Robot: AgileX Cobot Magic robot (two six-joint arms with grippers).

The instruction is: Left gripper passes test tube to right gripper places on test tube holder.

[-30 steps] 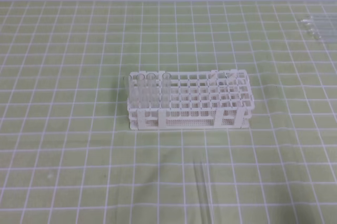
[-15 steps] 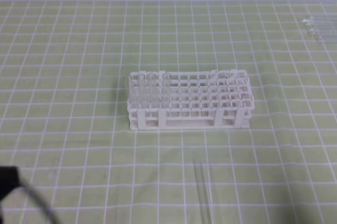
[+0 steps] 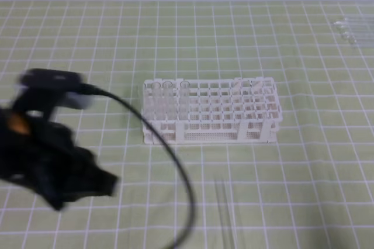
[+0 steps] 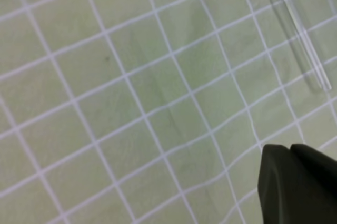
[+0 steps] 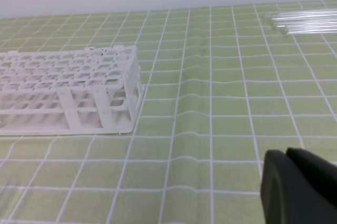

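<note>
The left end effector (image 3: 108, 186) hangs over the near-left part of the green gridded surface (image 3: 292, 167), its dark fingers pressed together on nothing; the wrist view shows their tips (image 4: 295, 182) meeting above bare squares. The test tube (image 3: 225, 211) lies flat on the surface in front of the test tube holder (image 3: 210, 111), near the front edge and slightly right of centre, apart from the arm and not yet touched. It is the reach for the pickup that appears to be in hand; the handover and the racking have yet to begin.

The tube's long axis runs roughly front to back across the surface, leaning a little to the right as it nears the front edge. Which end carries the open rim cannot be made out in the overhead view. From the left wrist camera it shows as a clear diagonal streak (image 4: 295, 29) at the upper right.

The next move would seem to call for the fingers to part, travel right to straddle the tube across its width, and close gently on slippery glass that could roll.

The right end effector (image 5: 300, 182) is seen only in its own camera, fingers closed and empty, low over the surface to the right of the holder. Four clear tubes (image 3: 166, 100) already stand at the holder's left end, and spare tubes (image 3: 353, 28) lie at the far right corner.
</note>
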